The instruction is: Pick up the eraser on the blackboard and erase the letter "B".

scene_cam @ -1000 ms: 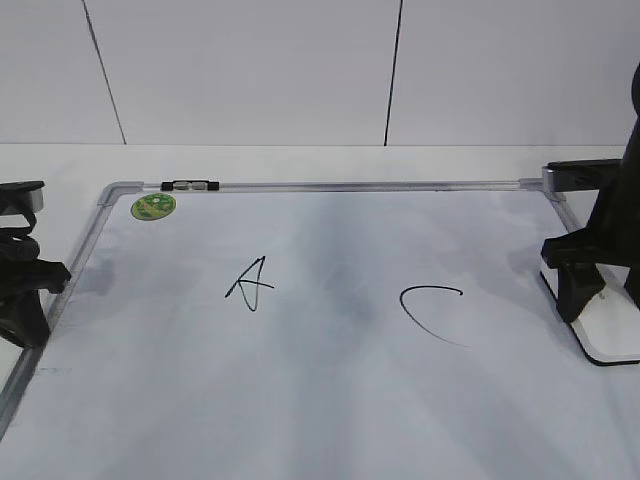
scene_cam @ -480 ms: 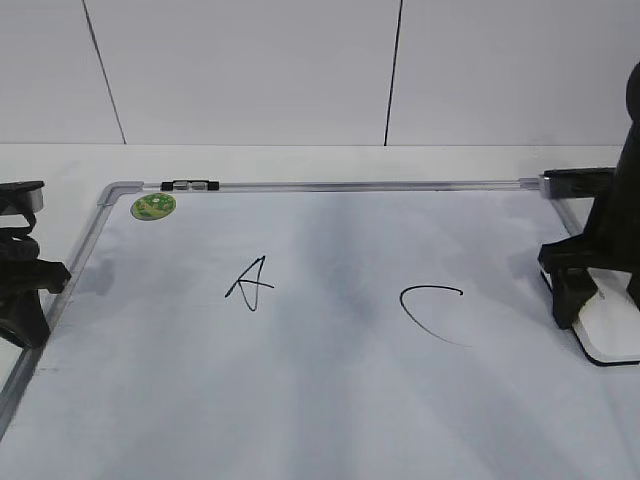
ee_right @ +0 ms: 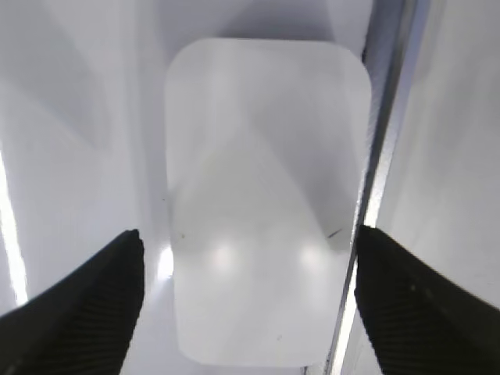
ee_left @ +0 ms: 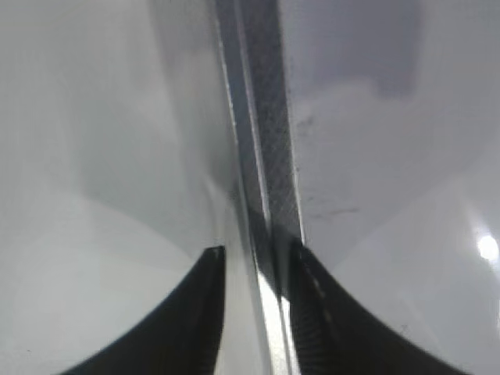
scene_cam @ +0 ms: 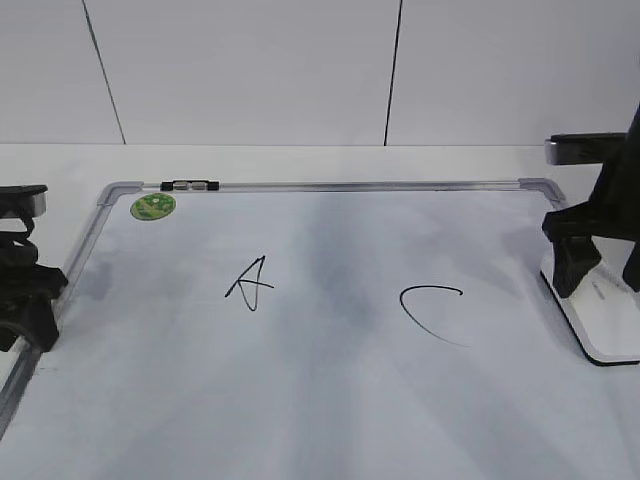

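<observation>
Currently, left gripper (scene_cam: 25,300) is parked over the blackboard (scene_cam: 330,186) left frame edge, jaws spread astride the rail, nothing held. "A" (scene_cam: 250,284) and "C" (scene_cam: 432,312) are seen mid-board. Right gripper (ee_right: 246,305) is released, jaws wide apart above the eraser (ee_right: 266,195), which lies at the board's right edge.

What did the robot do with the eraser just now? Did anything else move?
The right end effector let go of the eraser and rose off it; its jaws now stand open on either side, as the right wrist view shows. The eraser rests on the board by its right edge. The left end effector, the A and C stayed.
</observation>
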